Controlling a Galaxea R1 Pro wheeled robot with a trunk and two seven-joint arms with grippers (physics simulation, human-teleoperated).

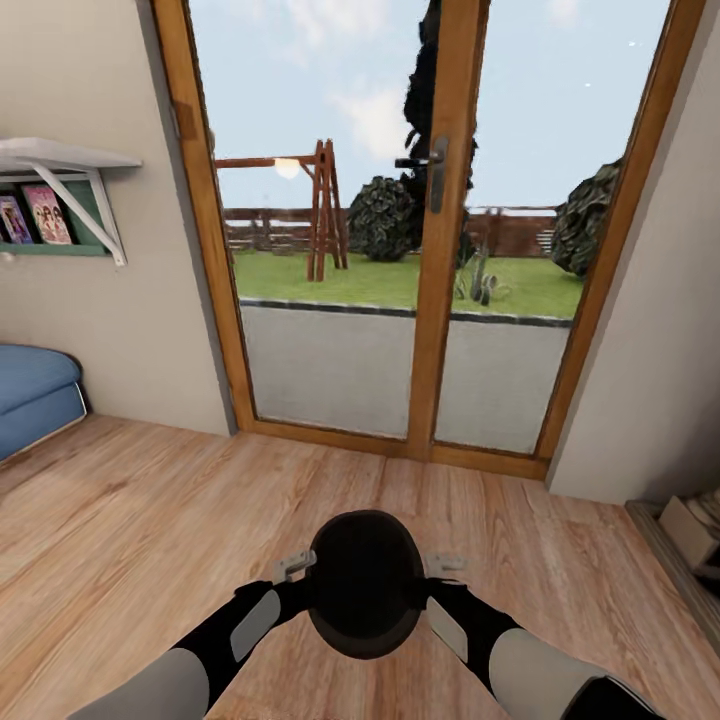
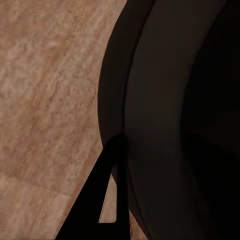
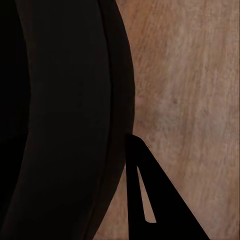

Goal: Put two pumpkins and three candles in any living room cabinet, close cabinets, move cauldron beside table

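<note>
Wooden floor runs ahead of me to a tall glass door with a garden behind it, and no low table shows from where I stand. Off to the left a blue seat sits under a white wall shelf with books; to the right, some boxes lie by the wall. I hold the cauldron in front of my chest, above the floor, squeezed between my two claws. My left claw presses against its left flank, and in the left wrist view one dark finger lies along the black belly; whether the claw itself is spread or pressed together I cannot tell. My right claw pushes on the opposite flank, its finger close against the pot's wall, and its state is just as unclear. I judge the hold to be the weak point: the round belly rests only on side pressure, so if either arm eases off or I turn sharply, it could slip down and drop. Driving straight on would meet the door, so I would need to turn to find the table.
</note>
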